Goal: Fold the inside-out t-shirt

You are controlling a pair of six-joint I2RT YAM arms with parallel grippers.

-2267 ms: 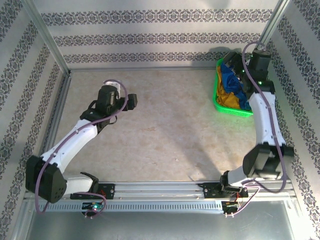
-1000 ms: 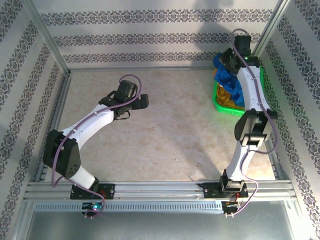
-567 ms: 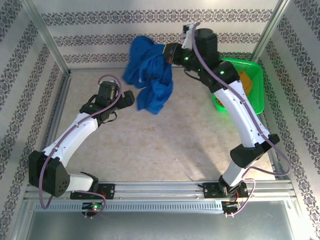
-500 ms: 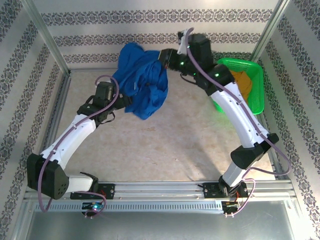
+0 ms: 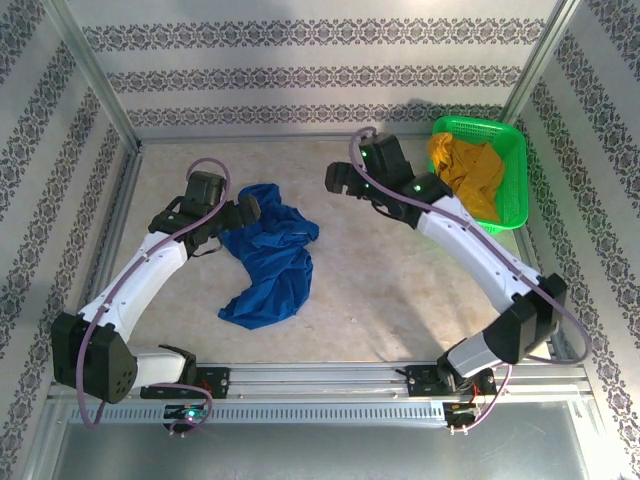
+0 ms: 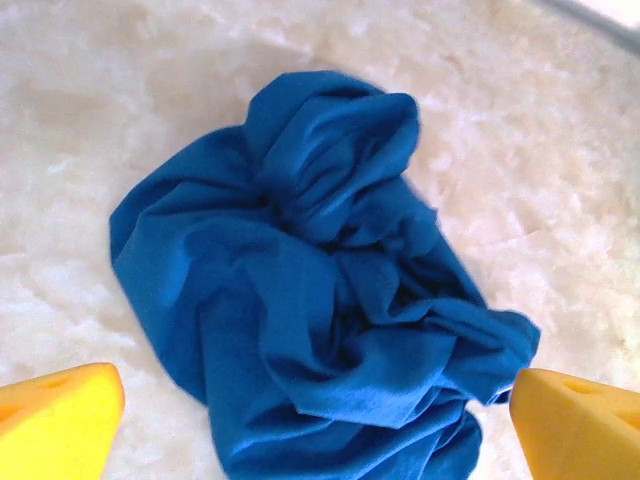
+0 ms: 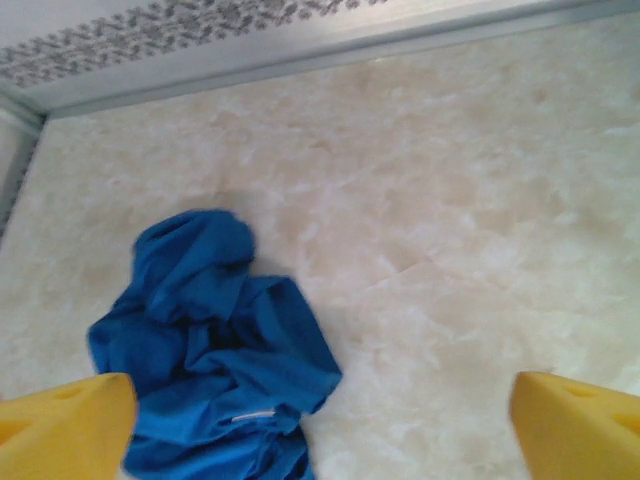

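Left hand (image 5: 243,212): fingers spread wide, gripping nothing. It hangs at the near-left edge of the inside-out t-shirt (image 5: 268,265); it is well above the cloth, not touching it.

T-shirt: royal blue, in a crumpled heap on the worktop (image 5: 390,290), just ahead of and below the left hand. In the left wrist view it bunches between the two yellow fingertips. No sleeve, hem or collar can be picked out.

Right hand (image 5: 335,180): fingers also wide apart and empty, above bare worktop, off to the right of the heap and clear of it.

Judged step: shirt laid out for work, folding not yet begun. The next move calls for finding two edges or corners, one per hand, and spreading the cloth flat.

Further right of the right hand: green basket (image 5: 518,170) holding a mustard-yellow garment (image 5: 465,165), well apart. Nothing blocks either hand; the tangle itself is the obstacle.
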